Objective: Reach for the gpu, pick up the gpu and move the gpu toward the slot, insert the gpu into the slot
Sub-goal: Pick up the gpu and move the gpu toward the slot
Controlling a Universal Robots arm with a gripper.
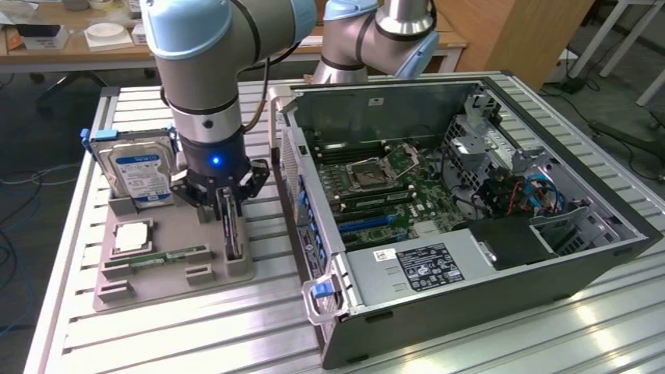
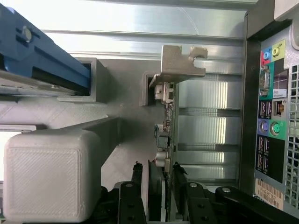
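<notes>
Gripper [image 2: 157, 179] hovering, fingers spread and straddling the gpu [image 2: 166, 126], not visibly pinching | gpu standing on edge in gray holder [image 1: 156, 280] (directly beneath tool), long axis running between fingers | slot [image 1: 366, 223] lying toward exterior view's right, well apart

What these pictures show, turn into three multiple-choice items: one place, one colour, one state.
1. Where is the thin dark rectangular gpu card? A) upright in the grey plastic holder tray B) in a cardboard box C) lifted in mid-air
2. The silver hard drive has a label that is: A) red B) blue C) yellow
3. The black gripper is: A) shut on the tray B) open astride the gpu card C) lifting the hard drive
Key: 1A, it stands in the tray; 2B, blue print shows; 3B, gaps flank the card.
</notes>
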